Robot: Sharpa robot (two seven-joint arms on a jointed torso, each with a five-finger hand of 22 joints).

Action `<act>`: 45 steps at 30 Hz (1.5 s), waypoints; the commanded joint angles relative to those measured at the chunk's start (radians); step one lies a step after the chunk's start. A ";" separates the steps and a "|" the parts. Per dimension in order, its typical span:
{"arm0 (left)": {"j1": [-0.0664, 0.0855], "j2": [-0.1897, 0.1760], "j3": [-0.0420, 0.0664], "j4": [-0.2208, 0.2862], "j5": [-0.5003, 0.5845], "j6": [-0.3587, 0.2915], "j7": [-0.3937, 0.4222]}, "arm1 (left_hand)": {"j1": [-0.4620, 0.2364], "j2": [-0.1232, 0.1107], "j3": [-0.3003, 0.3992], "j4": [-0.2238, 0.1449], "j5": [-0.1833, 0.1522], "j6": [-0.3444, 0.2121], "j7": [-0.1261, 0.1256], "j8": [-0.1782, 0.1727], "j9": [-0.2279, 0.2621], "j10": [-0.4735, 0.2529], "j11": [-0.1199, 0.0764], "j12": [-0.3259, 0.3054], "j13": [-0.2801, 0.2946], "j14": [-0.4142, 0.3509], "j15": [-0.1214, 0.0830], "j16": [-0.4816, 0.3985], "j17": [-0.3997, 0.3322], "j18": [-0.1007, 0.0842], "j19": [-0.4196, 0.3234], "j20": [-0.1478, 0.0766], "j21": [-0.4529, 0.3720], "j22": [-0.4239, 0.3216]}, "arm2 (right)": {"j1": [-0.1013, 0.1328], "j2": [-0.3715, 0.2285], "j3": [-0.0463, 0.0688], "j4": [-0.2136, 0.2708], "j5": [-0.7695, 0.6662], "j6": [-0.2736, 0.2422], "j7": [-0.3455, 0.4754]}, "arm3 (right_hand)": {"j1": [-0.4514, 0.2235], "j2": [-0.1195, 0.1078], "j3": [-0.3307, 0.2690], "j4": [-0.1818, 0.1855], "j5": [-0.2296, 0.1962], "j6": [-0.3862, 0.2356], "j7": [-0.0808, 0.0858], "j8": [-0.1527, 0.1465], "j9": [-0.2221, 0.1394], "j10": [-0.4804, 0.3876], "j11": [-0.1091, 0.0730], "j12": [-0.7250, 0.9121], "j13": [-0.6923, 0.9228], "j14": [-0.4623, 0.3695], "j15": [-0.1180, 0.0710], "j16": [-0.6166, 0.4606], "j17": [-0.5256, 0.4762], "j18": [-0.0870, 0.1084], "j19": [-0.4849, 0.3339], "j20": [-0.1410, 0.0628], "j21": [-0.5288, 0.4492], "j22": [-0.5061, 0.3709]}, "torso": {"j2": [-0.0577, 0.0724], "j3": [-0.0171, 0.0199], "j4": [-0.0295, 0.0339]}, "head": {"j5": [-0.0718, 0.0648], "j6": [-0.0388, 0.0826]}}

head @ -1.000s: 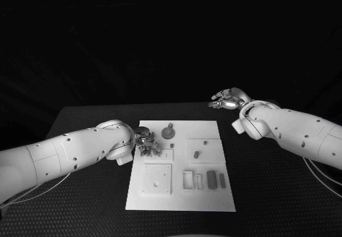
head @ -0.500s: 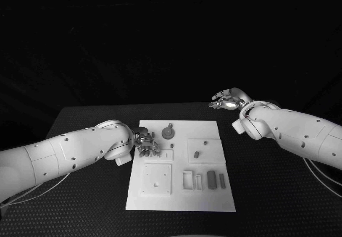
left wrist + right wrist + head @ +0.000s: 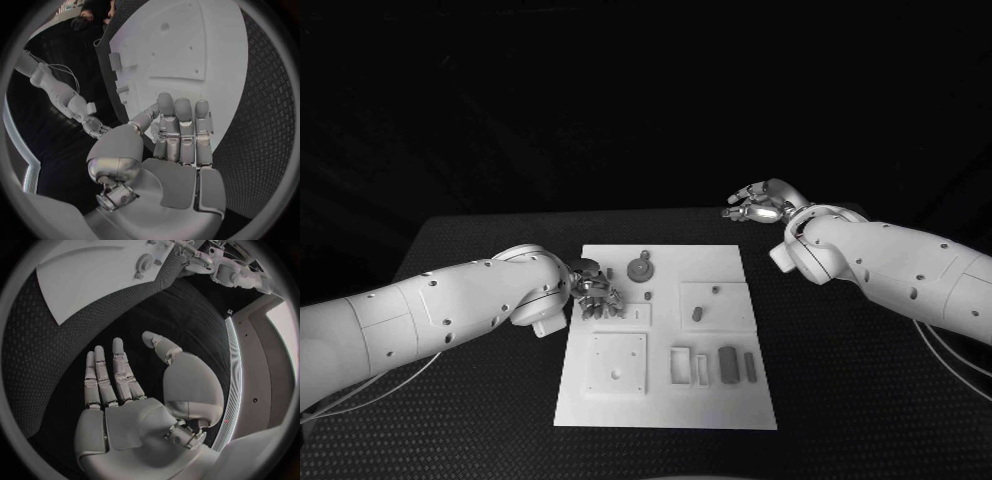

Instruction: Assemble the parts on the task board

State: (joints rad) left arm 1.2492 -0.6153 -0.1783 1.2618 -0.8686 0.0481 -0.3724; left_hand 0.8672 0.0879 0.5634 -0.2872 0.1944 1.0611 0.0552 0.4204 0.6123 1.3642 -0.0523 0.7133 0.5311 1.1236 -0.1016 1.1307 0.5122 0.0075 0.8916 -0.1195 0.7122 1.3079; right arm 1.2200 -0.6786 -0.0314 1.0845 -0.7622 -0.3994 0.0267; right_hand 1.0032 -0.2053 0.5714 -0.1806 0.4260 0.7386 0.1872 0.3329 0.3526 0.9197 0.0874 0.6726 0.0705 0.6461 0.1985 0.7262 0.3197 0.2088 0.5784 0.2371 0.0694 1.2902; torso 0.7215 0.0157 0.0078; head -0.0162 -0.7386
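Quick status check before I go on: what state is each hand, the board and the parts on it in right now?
left hand: over the task board's left edge, fingers curled and close together, holding nothing.
right hand: off the board, past its far right corner, fingers spread, empty.
task board: flat on the table.
round part: lying on the board, untouched.
dark bar parts: lying near the board's near right edge, untouched.
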 commanded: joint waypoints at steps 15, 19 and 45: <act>0.000 -0.007 0.008 0.008 0.009 0.002 -0.003 | -0.012 -0.025 -0.007 0.008 -0.010 -0.009 0.002 -0.011 0.002 -0.007 0.001 -0.006 0.002 -0.005 0.000 -0.005 -0.001 -0.007 -0.007 -0.069 0.001 0.019 | -0.001 0.001 0.000 -0.001 -0.005 0.019 0.003 | -0.008 0.002 -0.005 -0.001 0.005 0.014 0.029 0.002 -0.002 -0.160 0.092 0.004 -0.001 -0.009 0.002 0.007 -0.002 -0.017 -0.009 -0.002 -0.004 0.001 | 0.000 0.0006 -0.0011 | 0.001 0.003; 0.000 -0.006 0.013 0.009 0.011 0.002 -0.001 | -0.016 -0.029 -0.008 0.011 -0.012 -0.009 0.002 -0.012 0.002 -0.007 0.001 -0.006 0.002 -0.005 0.000 -0.005 -0.001 -0.007 -0.006 -0.069 0.001 0.018 | -0.002 0.002 0.000 -0.002 -0.005 0.019 0.003 | -0.008 0.002 -0.005 -0.001 0.005 0.014 0.029 0.002 -0.002 -0.160 0.092 0.004 -0.001 -0.009 0.002 0.007 -0.002 -0.017 -0.010 -0.002 -0.004 0.001 | 0.000 0.0007 -0.0009 | 0.001 0.004; 0.006 -0.015 0.033 0.031 -0.125 0.143 -0.045 | -0.185 -0.313 0.013 0.231 -0.146 -0.045 0.010 -0.035 0.025 -0.039 0.008 -0.011 0.013 -0.035 0.004 -0.003 0.005 -0.007 -0.021 -0.070 -0.025 0.021 | -0.002 0.001 0.000 -0.003 -0.005 0.020 0.002 | -0.008 0.001 -0.006 -0.002 0.005 0.013 0.029 0.002 -0.002 -0.160 0.093 0.004 -0.001 -0.011 0.002 0.007 -0.003 -0.017 -0.011 -0.002 -0.004 0.001 | 0.001 0.0004 -0.0026 | 0.002 0.005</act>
State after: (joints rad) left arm 1.2540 -0.6341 -0.1467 1.2924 -0.9377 0.1288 -0.4045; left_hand 0.6815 -0.2187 0.5756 -0.0596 0.0510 1.0233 0.0675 0.3862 0.6361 1.3310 -0.0426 0.6970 0.5428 1.0950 -0.0980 1.1267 0.5159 0.0075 0.8770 -0.1160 0.6929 1.3074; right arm 1.2186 -0.6780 -0.0314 1.0818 -0.7623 -0.3915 0.0244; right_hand 1.0032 -0.2053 0.5714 -0.1807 0.4260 0.7386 0.1872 0.3329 0.3512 0.9197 0.0875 0.6726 0.0705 0.6428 0.2017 0.7300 0.3180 0.2088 0.5748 0.2336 0.0694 1.2907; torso 0.7215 0.0165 0.0070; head -0.0151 -0.7342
